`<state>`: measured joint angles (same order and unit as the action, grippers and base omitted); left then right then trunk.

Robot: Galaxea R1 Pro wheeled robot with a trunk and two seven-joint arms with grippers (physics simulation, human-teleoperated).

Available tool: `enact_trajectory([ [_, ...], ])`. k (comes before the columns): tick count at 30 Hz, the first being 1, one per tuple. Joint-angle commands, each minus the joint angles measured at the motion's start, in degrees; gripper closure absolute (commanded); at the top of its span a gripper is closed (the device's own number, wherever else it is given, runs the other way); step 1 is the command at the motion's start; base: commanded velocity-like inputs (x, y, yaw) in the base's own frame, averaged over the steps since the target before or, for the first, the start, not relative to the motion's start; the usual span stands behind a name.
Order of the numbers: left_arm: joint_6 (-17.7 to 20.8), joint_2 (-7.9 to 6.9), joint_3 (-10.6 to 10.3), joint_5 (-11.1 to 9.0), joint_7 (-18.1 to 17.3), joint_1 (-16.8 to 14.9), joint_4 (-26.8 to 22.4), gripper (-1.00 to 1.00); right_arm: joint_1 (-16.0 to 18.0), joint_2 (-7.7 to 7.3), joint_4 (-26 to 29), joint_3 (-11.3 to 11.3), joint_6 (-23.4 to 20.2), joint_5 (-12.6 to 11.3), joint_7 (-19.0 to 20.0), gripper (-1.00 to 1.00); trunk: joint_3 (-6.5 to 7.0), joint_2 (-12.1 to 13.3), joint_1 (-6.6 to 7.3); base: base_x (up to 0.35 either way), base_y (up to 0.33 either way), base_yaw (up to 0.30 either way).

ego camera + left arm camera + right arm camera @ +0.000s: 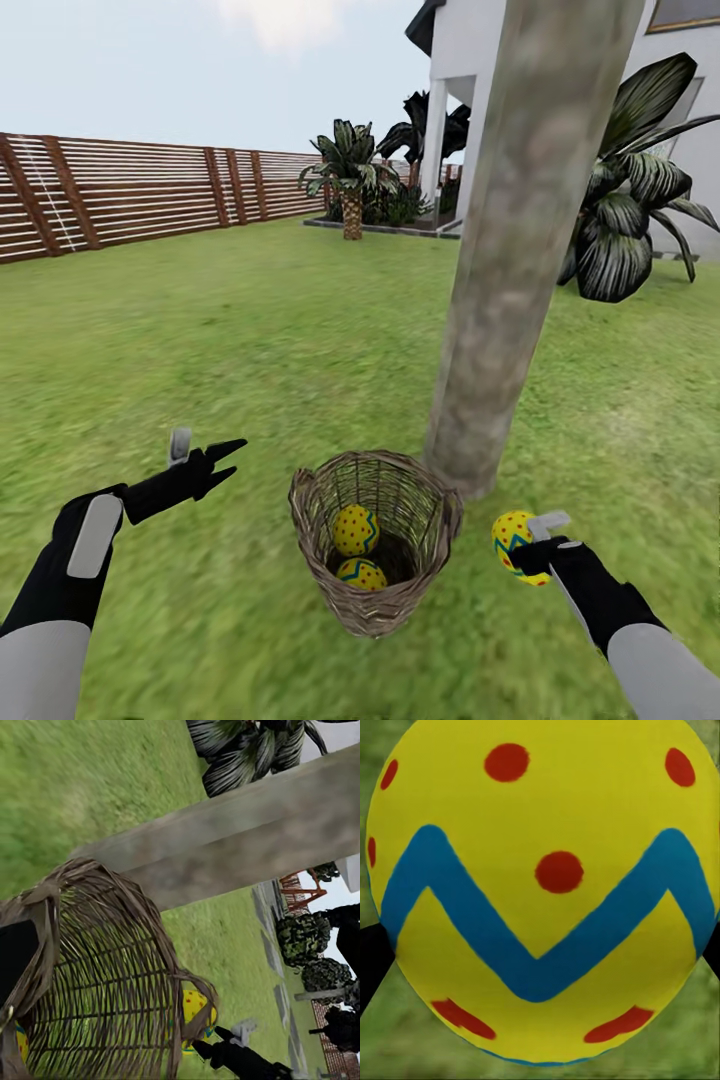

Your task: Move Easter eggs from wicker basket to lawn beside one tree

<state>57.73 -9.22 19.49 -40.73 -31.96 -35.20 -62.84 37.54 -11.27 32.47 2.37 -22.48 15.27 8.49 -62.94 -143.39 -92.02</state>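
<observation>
Three Easter eggs, smooth yellow ovals with red dots and a blue zigzag band: two lie deep in the open-weave wicker basket, standing upright on the lawn just beside the tree with its mottled trunk. The third egg is clamped in the right gripper above grass near the trunk, long axis roughly upright; the left gripper hangs spread apart, holding nothing.

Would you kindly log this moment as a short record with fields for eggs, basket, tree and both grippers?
eggs in basket: two, lying inside
held egg: one, in the right gripper, outside the basket, above the grass
basket: upright on the lawn, close to the trunk's foot
tree: trunk just behind the basket, to its right
left gripper: open, empty, left of the basket
right gripper: shut on the egg, right of the basket
</observation>
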Motion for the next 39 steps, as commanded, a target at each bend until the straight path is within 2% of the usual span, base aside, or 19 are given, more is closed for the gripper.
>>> enact_trajectory([
  [1, 0.30, 0.04, 0.11, 0.21, -0.32, -0.05, 0.00, -1.00, 2.20, -0.01, -3.28, 0.30, 0.55, 0.92, -0.82, 1.00, -0.28, -0.04, -0.01, 0.000, 0.000, 0.000],
  [3, 0.21, 0.20, 0.11, 0.27, -0.30, -0.05, 0.00, -1.00, 5.47, 0.07, -10.23, 0.34, 6.93, 1.12, -5.13, 1.00, -0.73, -0.07, -0.06, 0.000, 0.000, 0.000],
  [4, 0.20, 0.23, 0.11, 0.27, -0.30, -0.05, 0.02, -1.00, 6.57, 0.16, -13.07, 0.35, 9.81, 1.24, -9.03, 1.00, -0.95, -0.08, -0.09, 0.000, 0.000, 0.000],
  [5, 0.19, 0.26, 0.11, 0.24, -0.30, -0.05, 0.04, -1.00, 7.22, 0.22, -14.60, 0.35, 10.91, 1.24, -11.07, 1.00, -1.17, -0.09, -0.11, 0.000, 0.000, 0.000],
  [7, 0.19, 0.32, 0.11, 0.22, -0.30, -0.05, 0.08, -1.00, 7.82, 0.36, -16.15, 0.35, 11.91, 1.13, -12.79, 1.00, -1.61, -0.12, -0.17, 0.000, 0.000, 0.000],
  [11, 0.19, 0.26, 0.12, 0.20, -0.30, -0.05, 0.09, -1.00, 7.98, 1.06, -16.56, 0.35, 12.18, 0.99, -13.96, 1.00, -2.50, -0.17, -0.27, 0.000, 0.000, 0.000],
  [28, 0.27, 0.09, 0.11, 0.04, -0.30, -0.05, -0.09, -1.00, 8.06, 1.20, -14.77, 0.18, 13.21, 1.43, -14.25, 1.00, -6.27, -0.40, -0.71, 0.000, 0.000, 0.000],
  [30, 0.27, 0.18, 0.11, 0.04, -0.30, -0.05, -0.05, -1.00, 9.41, 2.15, -15.79, 0.18, 13.00, 1.47, -14.45, 1.00, -6.71, -0.43, -0.76, 0.000, 0.000, 0.000],
  [32, 0.27, 0.18, 0.11, 0.04, -0.30, -0.05, -0.01, -1.00, 10.57, 3.30, -17.83, 0.18, 13.12, 1.59, -16.30, 1.00, -7.15, -0.45, -0.81, 0.000, 0.000, 0.000],
  [39, 0.19, 0.41, 0.11, 0.04, -0.30, -0.05, 0.00, -1.00, 11.14, 3.56, -18.67, 0.18, 13.42, 1.61, -17.28, 1.00, -8.70, -0.55, -0.99, 0.000, 0.000, 0.000],
])
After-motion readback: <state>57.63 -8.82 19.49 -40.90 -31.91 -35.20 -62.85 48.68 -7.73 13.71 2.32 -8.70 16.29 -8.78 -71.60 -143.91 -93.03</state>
